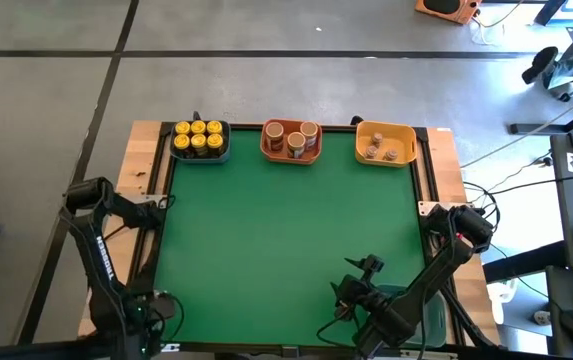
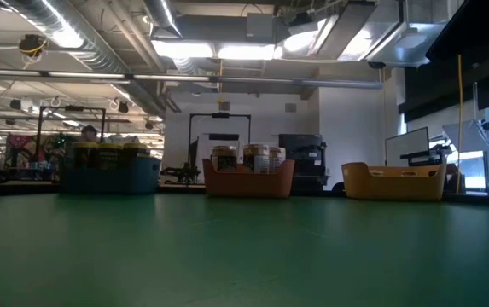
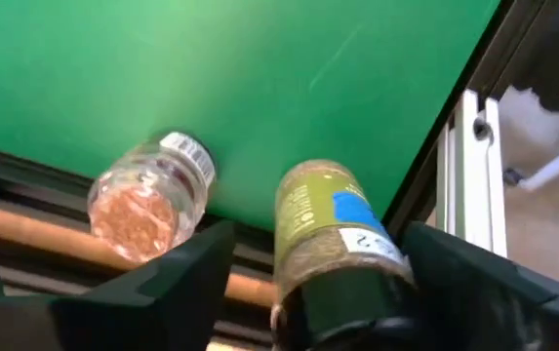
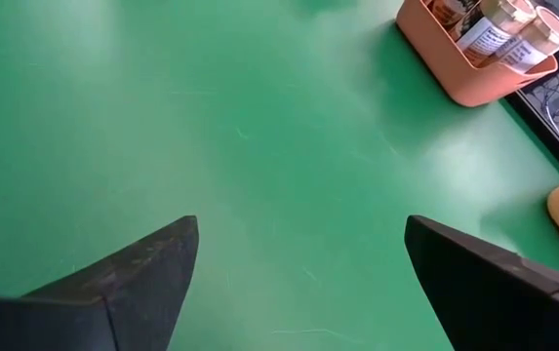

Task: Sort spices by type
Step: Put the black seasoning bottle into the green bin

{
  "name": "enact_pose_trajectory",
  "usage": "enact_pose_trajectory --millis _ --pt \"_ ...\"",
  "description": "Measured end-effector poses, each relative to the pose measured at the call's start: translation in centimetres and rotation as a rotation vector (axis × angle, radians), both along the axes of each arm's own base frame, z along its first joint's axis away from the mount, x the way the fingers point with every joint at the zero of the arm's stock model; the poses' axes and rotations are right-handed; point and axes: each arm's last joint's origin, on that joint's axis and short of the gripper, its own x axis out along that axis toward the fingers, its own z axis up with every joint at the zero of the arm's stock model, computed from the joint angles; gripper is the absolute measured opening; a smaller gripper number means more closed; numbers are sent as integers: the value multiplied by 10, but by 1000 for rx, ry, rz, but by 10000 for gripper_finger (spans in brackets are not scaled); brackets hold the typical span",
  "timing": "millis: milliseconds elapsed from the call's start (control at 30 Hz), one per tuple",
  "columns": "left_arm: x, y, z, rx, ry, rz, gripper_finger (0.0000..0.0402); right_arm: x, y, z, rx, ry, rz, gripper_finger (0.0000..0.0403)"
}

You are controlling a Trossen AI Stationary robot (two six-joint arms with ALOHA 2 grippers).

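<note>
A herb jar (image 3: 323,200) with greenish contents, a blue label and a dark cap sits right at the left gripper (image 3: 318,234), between its two dark fingers. The fingers are spread to either side of it. One looks close against the jar, and a gap shows on the other side, so the grip does not look closed yet. Just beside it, outside the fingers, is a pink-filled jar (image 3: 152,195) with clear walls. Both jars are at the near left edge of the green mat (image 1: 276,240), by the black frame (image 3: 25,171). They are probably there because they are the last two unsorted.

Along the far edge stand three bins, one for each type. The blue bin (image 1: 175,150) on the left holds the yellow-lidded jars (image 1: 198,134). The orange bin (image 1: 265,146) in the middle holds the wider tan-lidded jars (image 1: 292,136). The yellow bin (image 1: 406,134) on the right holds the tiny jars (image 1: 380,151). All of these stand upright and packed together, so the sorting looks nearly finished.

The right gripper (image 4: 299,244) hangs over bare mat at the near right, well apart from the bins. Its fingers are spread wide and hold nothing, so this arm appears to be waiting.

The next step is likely to be closing on the herb jar. The pink-filled jar is close enough to be knocked as the herb jar is lifted.
</note>
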Motion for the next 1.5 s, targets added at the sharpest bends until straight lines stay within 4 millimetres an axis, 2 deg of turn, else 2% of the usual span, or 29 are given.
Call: enact_pose_trajectory --millis 267,433,667,800,967,1133,1300,1500 --pt "3 2 0 -7 21 -38 178 0 0 0 12 13 -1 363" --pt "11 6 1 5 18 -32 169 0 1 -1 6 32 15 363" --pt "49 21 6 -7 -18 -43 170 0 1 -1 1 38 27 363" --pt "70 31 8 -13 -38 -75 151 0 1 -1 1 39 33 363" --pt "85 40 8 -17 -55 -109 134 1 2 -1 11 30 34 363" --pt "96 49 8 9 -88 -130 161 1 3 -1 12 29 34 363" --pt "110 54 6 17 -185 -134 230 1 3 -1 12 30 37 363" --pt "126 61 2 117 -354 -323 308 4 5 -1 8 4 61 363"
